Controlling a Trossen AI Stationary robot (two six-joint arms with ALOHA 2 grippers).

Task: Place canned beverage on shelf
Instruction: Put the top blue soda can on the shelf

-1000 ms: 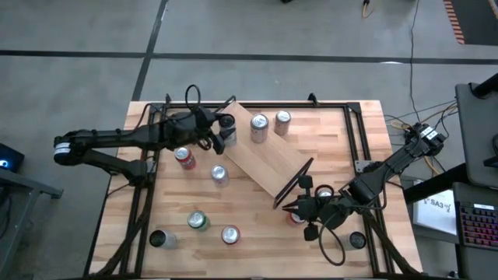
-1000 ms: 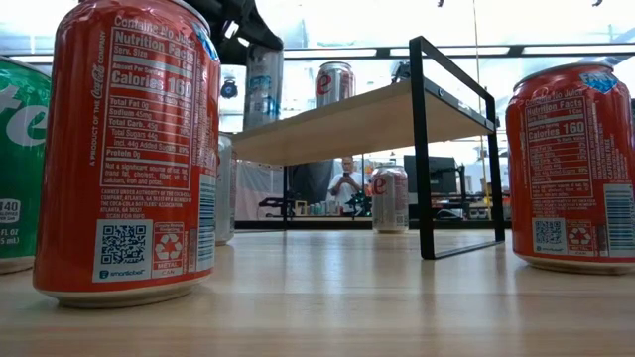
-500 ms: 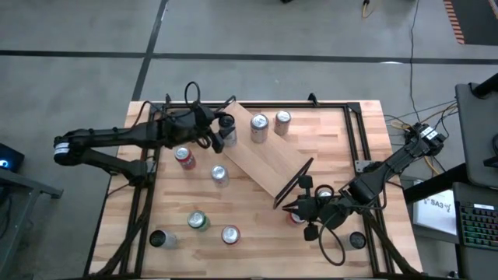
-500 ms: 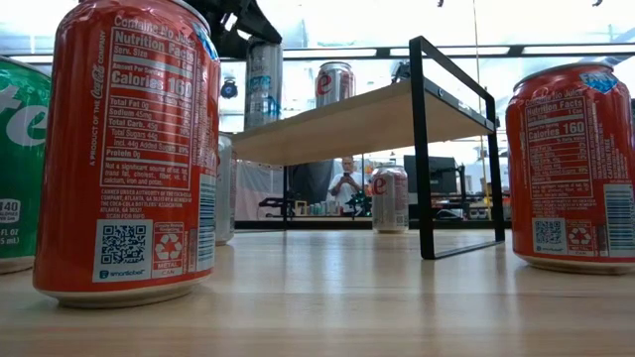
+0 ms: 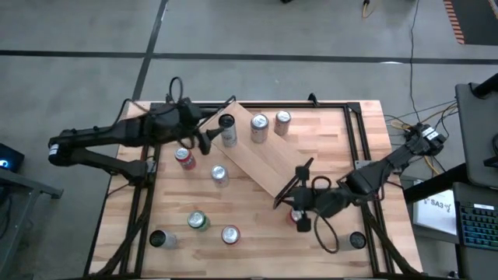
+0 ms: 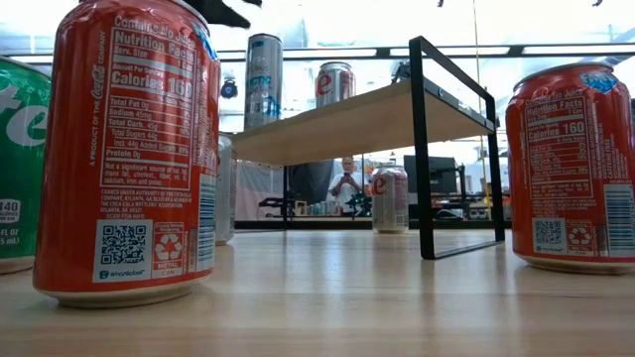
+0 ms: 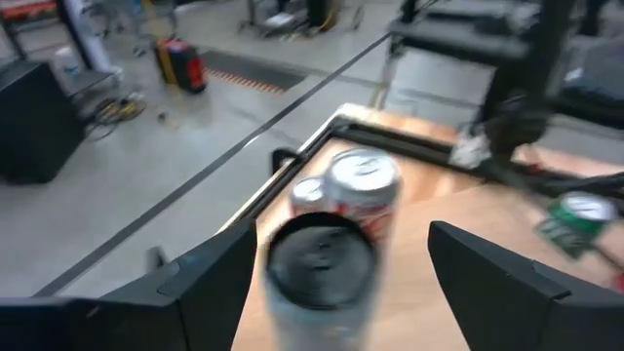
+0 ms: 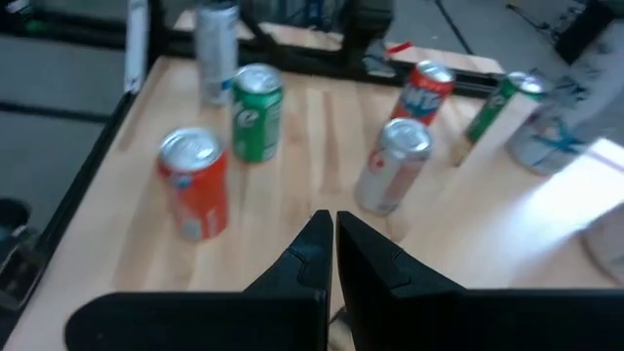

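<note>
**Tall silver can stands on the shelf, left gripper spread just beside it**

The left arm reaches in from the table's 9 o'clock edge toward 11 o'clock, its forearm nearly level above the planks. The left gripper [image 5: 204, 138] sits at the small light-wood shelf with thin black end frames [image 5: 268, 163], its fingers spread wide and holding nothing. In the left wrist view the two dark fingers [image 7: 210, 283] flank the tall slim silver can with a dark top [image 7: 317, 268] without touching it. That can [image 5: 226, 129] stands upright on the shelf board's 10 o'clock end, just beside the gripper.

One silver-topped can stands farther along the board toward 12 o'clock, and another on the tabletop just behind the shelf. On the tabletop below the left arm, a red can [image 5: 184, 158] and a silver can [image 5: 219, 175] stand close together; toward 7 o'clock a dark-topped can [image 5: 159, 239], a green can [image 5: 198, 222] and a red can with a silver top [image 5: 230, 234] stand apart.

The right arm enters from 3 o'clock and bends toward the shelf's 5 o'clock end frame. The right gripper [image 5: 298, 204] has its fingers pressed together on nothing, as the right wrist view shows, poised beside a red can [image 5: 296, 218] that the arm partly covers.
</note>
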